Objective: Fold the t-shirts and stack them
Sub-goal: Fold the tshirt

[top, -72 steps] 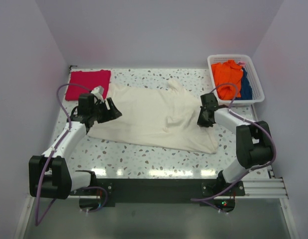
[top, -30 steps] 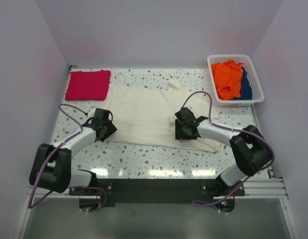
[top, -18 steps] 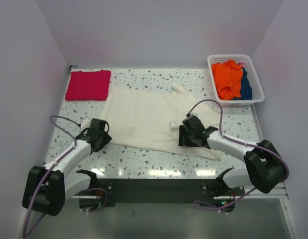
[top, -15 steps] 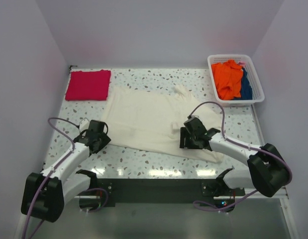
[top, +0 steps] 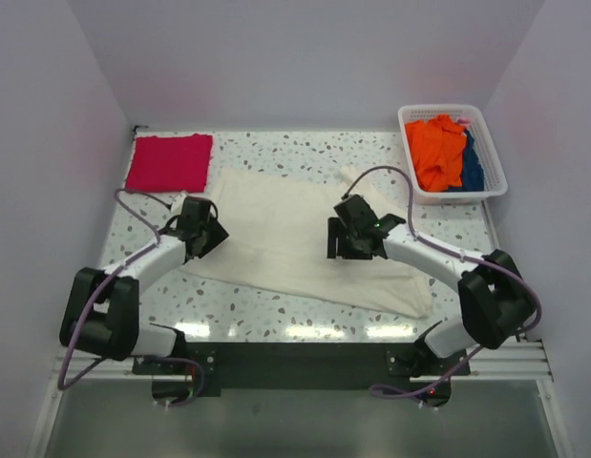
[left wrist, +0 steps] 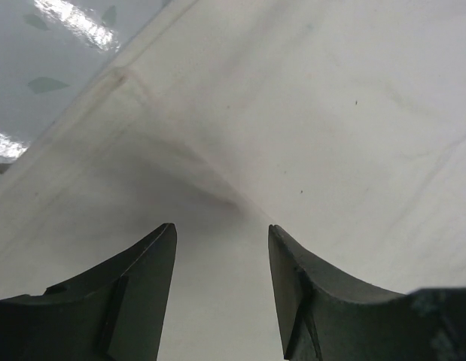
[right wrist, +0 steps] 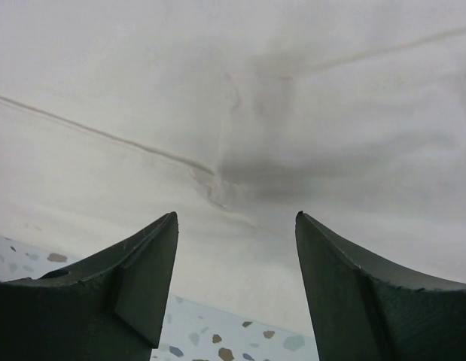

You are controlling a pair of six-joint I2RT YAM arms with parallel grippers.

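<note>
**A:** As we go out from the near edge, what do we meet first?

**B:** Bare strip of speckled table, then the near hem of the cream-white t-shirt. It's spread flat mid-table, lying at a slant.

**A:** L side?

**B:** The left gripper is over the shirt's L edge. In the wrist view its fingers stand apart w/ nothing betw. them. The cloth lies flat below, w/ a hem seam running past and a shallow crease ahead of the tips.

**A:** Tips touching the cloth?

**B:** We can't tell.

**A:** R side?

**B:** The right gripper is over the shirt's mid-right part. Its fingers are spread wide too, gripping nothing. We see a seam line and a small pucker betw. the tips, and a bit of table at the bottom of that view.

**A:** Farther back?

**B:** Far L corner has the crimson-pink t-shirt, folded to a neat rectangle just beside the cream shirt's far L edge. Far R there's a white basket w/ an orange cloth and a blue cloth in it, apart from both shirts.
</note>
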